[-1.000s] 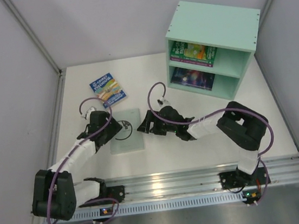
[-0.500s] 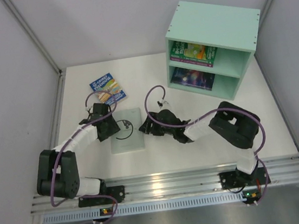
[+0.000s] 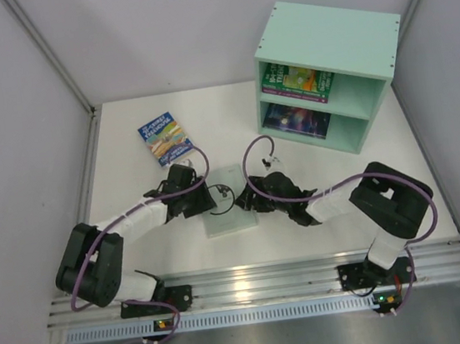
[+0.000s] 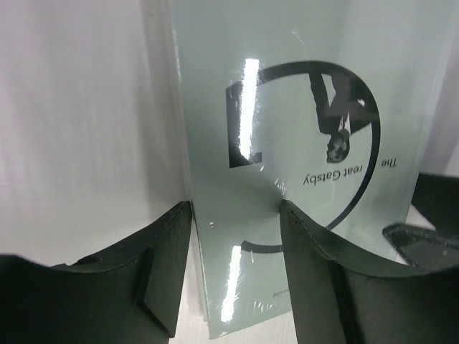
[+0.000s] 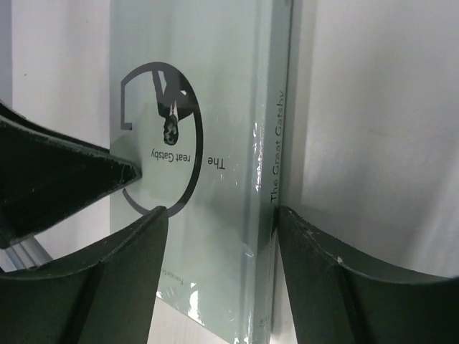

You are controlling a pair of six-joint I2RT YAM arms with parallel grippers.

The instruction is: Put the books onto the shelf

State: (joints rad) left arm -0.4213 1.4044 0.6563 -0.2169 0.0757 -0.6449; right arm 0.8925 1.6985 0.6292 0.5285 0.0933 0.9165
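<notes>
White matte worktop (image 3: 223, 114) bears a glossy pale-green book (image 3: 231, 218). Half apart, left fingers (image 4: 165, 258) and right fingers (image 5: 129, 265) straddle its side edges.

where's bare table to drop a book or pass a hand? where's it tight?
Free: far table strip between the blue book and the shelf; the patch between the shelf's front and the right arm. Crowded: centre, where left gripper and right gripper flank the pale green book.
</notes>
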